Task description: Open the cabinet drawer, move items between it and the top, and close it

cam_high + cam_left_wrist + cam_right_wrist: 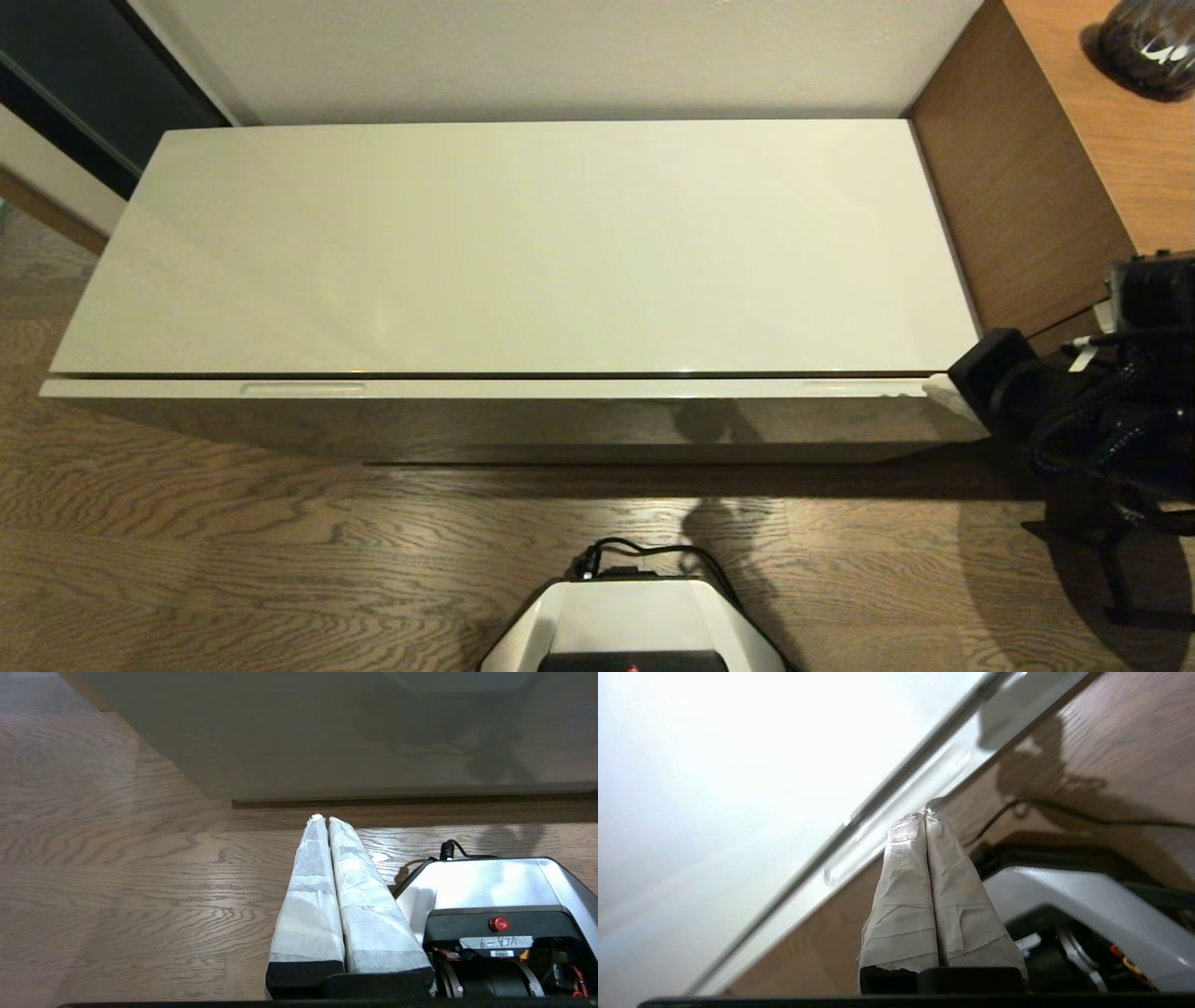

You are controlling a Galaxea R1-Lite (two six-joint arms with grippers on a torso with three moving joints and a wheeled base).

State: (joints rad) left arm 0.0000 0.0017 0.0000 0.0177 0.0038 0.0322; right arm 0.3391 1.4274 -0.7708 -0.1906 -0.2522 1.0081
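The drawer sits slightly open: the very long glossy pale grey-beige cabinet drawer (523, 388) shows only its thin upper edge and reflective front, standing slightly out from the long rectangular glossy cream-white top (523, 247) of the low cabinet, which fills the middle of the head view. Two slim handle recesses lie in the drawer's upper edge, one toward 8 o'clock (303, 388) and one toward 4 o'clock (854, 386). The right pincer (938, 390), its white-wrapped fingers pressed together, rests with its tip at the drawer's right end, just beside the 4 o'clock recess; in the right wrist view the closed tips (924, 816) meet the drawer's edge strip. The left pincer (323, 820) is likewise closed, its two white-wrapped fingers side by side, hanging low over the brown wood-grain floor (117, 882) before the cabinet's front. At 6 o'clock stands the robot's white base (635, 621). A taller brown wood-grain furniture surface (1111, 121) adjoins the cabinet at 2 o'clock.
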